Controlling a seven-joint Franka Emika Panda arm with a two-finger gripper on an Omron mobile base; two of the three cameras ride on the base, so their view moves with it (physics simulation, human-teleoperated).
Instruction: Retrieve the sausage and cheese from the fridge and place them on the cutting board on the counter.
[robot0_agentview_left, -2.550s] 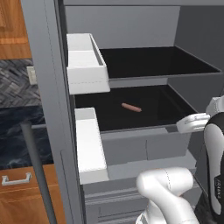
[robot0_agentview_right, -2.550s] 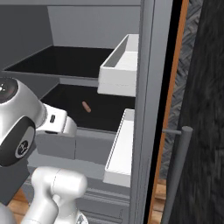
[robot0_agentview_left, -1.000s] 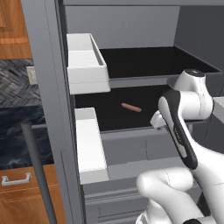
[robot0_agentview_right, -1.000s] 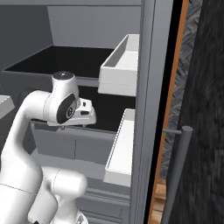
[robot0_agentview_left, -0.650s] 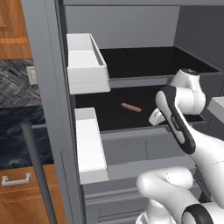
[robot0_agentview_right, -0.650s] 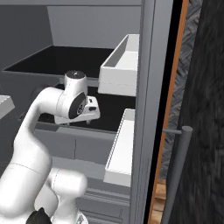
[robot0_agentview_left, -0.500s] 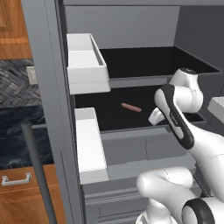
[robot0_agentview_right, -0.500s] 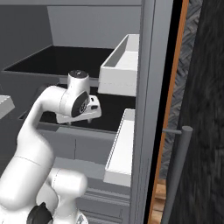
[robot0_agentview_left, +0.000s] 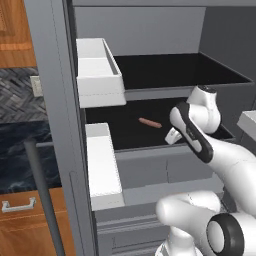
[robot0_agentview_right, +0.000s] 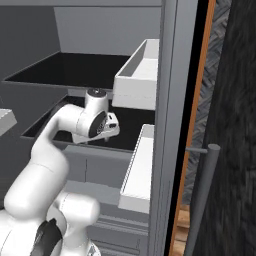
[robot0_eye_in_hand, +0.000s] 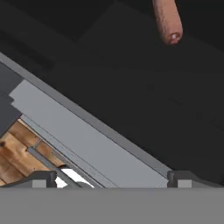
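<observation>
The sausage (robot0_agentview_left: 150, 123), a thin reddish-pink link, lies on the dark lower shelf (robot0_agentview_left: 125, 135) of the open fridge (robot0_agentview_left: 50, 100). In the hand view one end of the sausage (robot0_eye_in_hand: 169, 21) shows at the top, over the shelf's dark surface. My gripper (robot0_agentview_left: 172, 136) hovers at the shelf's front edge, just right of the sausage and apart from it. It is open, with its fingertips (robot0_eye_in_hand: 40, 178) spread wide and nothing between them. From the right base view the hand (robot0_agentview_right: 108, 125) hides the sausage. The cheese and cutting board are out of view. The black counter (robot0_agentview_left: 17, 155) lies left of the fridge door.
Two white door bins (robot0_agentview_left: 97, 70) (robot0_agentview_left: 102, 165) jut out on the open left door, close to the shelf. An upper dark shelf (robot0_agentview_left: 175, 72) hangs above the hand. A long bar handle (robot0_agentview_left: 42, 200) and a wooden cabinet (robot0_agentview_left: 20, 220) stand at lower left.
The arm has risen from low on the right and reached into the fridge. Over the last second the hand has edged left toward the sausage. The sausage has not moved.
</observation>
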